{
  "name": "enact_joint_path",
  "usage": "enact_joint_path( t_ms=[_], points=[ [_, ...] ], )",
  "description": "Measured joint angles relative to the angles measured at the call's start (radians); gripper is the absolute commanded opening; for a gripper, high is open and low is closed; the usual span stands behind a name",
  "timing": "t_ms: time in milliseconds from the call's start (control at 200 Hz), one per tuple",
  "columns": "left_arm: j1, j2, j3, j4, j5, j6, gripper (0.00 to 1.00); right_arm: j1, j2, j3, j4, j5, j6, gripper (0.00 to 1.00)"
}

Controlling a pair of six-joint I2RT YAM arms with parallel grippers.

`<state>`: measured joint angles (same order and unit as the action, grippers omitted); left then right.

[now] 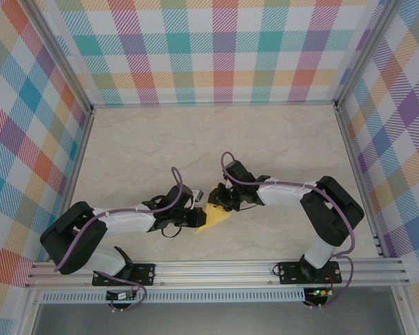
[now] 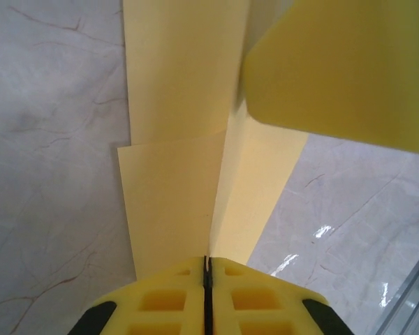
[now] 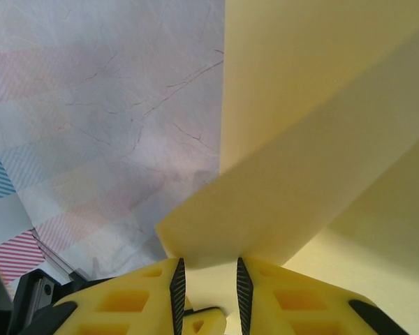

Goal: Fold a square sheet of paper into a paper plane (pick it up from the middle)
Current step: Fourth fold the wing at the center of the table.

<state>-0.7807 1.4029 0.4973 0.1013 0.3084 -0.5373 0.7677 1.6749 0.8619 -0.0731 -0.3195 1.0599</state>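
Note:
The yellow sheet of paper (image 1: 219, 219) lies creased near the table's front, between my two grippers. In the left wrist view the paper (image 2: 171, 202) runs away from me with a centre crease and a folded layer on top. My left gripper (image 2: 208, 262) is shut on the near end of that crease, and it reaches in from the left (image 1: 198, 218). My right gripper (image 1: 221, 203) comes from the right over the paper's far edge. Its jaws (image 3: 207, 271) stand a little apart, with yellow paper (image 3: 293, 91) behind the gap and a blurred yellow band crossing just ahead.
The pale marble tabletop (image 1: 195, 146) stretches behind the grippers. Plaid walls (image 1: 223, 49) enclose it on three sides. An aluminium rail (image 1: 216, 269) runs along the near edge. A blurred yellow shape (image 2: 342, 70) hangs close at the top right of the left wrist view.

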Motion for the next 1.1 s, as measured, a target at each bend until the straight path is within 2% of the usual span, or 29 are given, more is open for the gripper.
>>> enact_joint_path(
  t_ms=[265, 445, 1100],
  points=[
    [0.012, -0.005, -0.029, 0.057, 0.031, -0.029, 0.08, 0.000, -0.056, 0.000, -0.062, 0.056, -0.008, 0.32],
    [0.027, 0.001, -0.031, 0.072, 0.060, -0.039, 0.08, 0.000, -0.119, 0.000, -0.071, 0.077, -0.022, 0.26],
    [0.054, 0.094, -0.031, 0.124, 0.144, -0.058, 0.08, 0.006, -0.021, -0.015, -0.012, 0.045, -0.002, 0.23]
  ],
)
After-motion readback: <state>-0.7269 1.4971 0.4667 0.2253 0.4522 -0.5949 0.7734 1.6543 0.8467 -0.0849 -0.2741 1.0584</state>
